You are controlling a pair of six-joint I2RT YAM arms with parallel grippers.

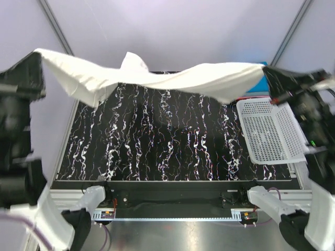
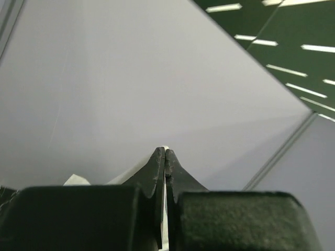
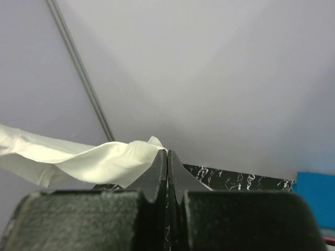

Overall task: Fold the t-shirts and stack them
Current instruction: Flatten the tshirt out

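The white t-shirt (image 1: 157, 78) hangs stretched in the air across the back of the black marbled table (image 1: 172, 141), sagging in the middle. My left gripper (image 1: 37, 58) is shut on its left end, raised high; a sliver of white cloth (image 2: 165, 149) shows between the jaws in the left wrist view (image 2: 165, 151). My right gripper (image 1: 266, 72) is shut on its right end; the cloth (image 3: 94, 159) runs off to the left of the jaws (image 3: 167, 153). A bright blue t-shirt (image 3: 315, 196) lies at the back right (image 1: 259, 90). A red edge of the red t-shirt shows just below it.
A white plastic lattice basket (image 1: 269, 129) sits at the right side of the table. Grey walls with metal frame bars (image 1: 57, 26) close the back. The arm bases stand at the near edge (image 1: 172, 209).
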